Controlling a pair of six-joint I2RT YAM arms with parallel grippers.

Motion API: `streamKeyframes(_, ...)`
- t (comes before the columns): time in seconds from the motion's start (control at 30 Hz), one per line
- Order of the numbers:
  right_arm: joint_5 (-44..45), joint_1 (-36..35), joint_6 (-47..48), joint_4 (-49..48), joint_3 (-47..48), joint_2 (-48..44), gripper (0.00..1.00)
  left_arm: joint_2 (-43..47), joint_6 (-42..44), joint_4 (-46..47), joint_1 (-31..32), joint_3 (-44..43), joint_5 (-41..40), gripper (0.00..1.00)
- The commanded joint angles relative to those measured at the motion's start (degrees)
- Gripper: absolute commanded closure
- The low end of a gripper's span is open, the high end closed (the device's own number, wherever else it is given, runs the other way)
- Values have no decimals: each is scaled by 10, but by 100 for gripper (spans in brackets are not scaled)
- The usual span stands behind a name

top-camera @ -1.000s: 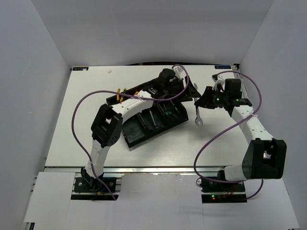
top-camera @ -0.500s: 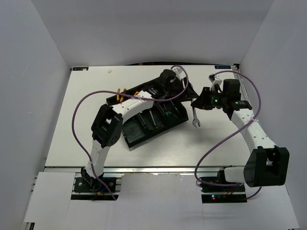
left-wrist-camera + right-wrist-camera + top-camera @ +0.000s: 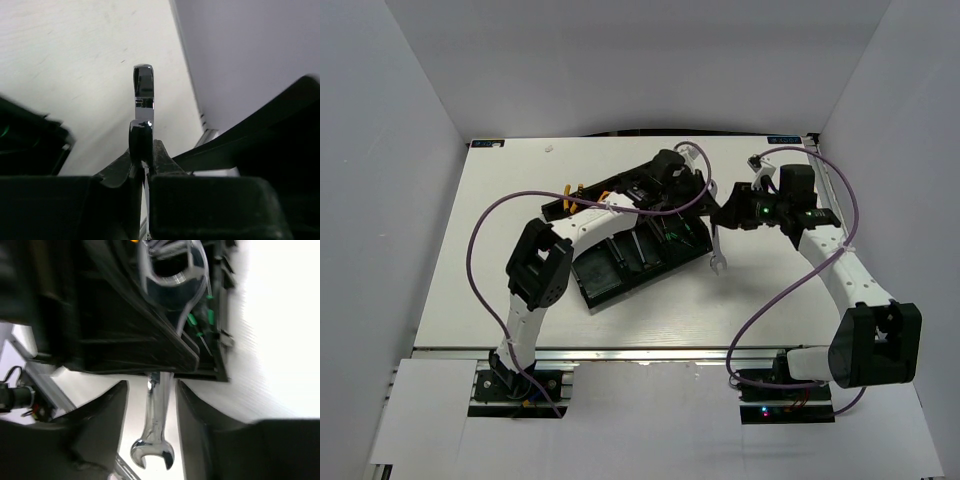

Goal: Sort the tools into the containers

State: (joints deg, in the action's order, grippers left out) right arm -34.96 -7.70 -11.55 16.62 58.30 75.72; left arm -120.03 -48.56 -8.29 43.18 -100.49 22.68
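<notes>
Chrome open-ended wrench [image 3: 155, 440] dangles from left pincer

No legible txt, label, brand, no. or sign in any view. Wrench [image 3: 159, 405] shank in rt wrist view: blurred, no stamp readable. Small tag [image 3: 488, 143] at far-left corner of table [image 3: 460, 270]: dark marks, too small to read.
</notes>
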Motion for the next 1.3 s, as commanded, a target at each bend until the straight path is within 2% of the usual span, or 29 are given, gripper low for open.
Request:
streamKeyframes(0.0, -34, -9, 21, -37, 37, -8, 46, 90, 34, -33, -15, 34, -18, 100)
streamKeyframes(0.03, -53, -9, 30, -37, 38, -7, 32, 105, 42, -39, -26, 43, -28, 100)
streamKeyframes(0.07, -60, -9, 56, -28, 41, -8, 12, 123, 56, -44, -34, 56, -33, 100)
streamKeyframes(0.1, -66, -9, 69, -26, 43, -8, 11, 163, 59, -51, -42, 72, -38, 100)
streamKeyframes(0.27, -129, -7, 195, 5, 44, -27, 11, 304, 101, -94, -113, 193, -58, 100)
streamKeyframes(0.33, -143, -6, 214, 6, 35, -35, 11, 375, 114, -116, -156, 239, -59, 100)
streamKeyframes(0.47, -143, -5, 243, 5, 30, -39, 11, 458, 139, -146, -223, 295, -59, 100)
streamKeyframes(0.6, -164, -1, 289, 28, 40, -29, 10, 477, 174, -142, -272, 346, -59, 100)
streamKeyframes(0.63, -184, 1, 326, 53, 44, -26, 11, 475, 196, -132, -280, 354, -61, 100)
streamKeyframes(0.77, -204, 4, 374, 93, 67, -10, 11, 454, 228, -63, -290, 397, -69, 100)
streamKeyframes(0.97, -201, 20, 384, 100, 69, -16, 11, 422, 269, 9, -291, 429, -73, 100)
streamKeyframes(1.07, -202, 25, 380, 99, 63, -18, 11, 406, 273, 22, -291, 445, -59, 93)
streamKeyframes(1.1, -202, 26, 379, 98, 62, -18, 11, 402, 274, 28, -290, 449, -58, 83)
streamKeyframes(1.2, -202, 30, 380, 101, 62, -19, 11, 405, 275, 35, -290, 469, -62, 67)
streamKeyframes(1.23, -200, 30, 383, 104, 62, -18, 11, 409, 271, 36, -291, 471, -64, 59)
streamKeyframes(1.27, -199, 31, 384, 104, 62, -18, 11, 413, 270, 35, -291, 477, -64, 56)
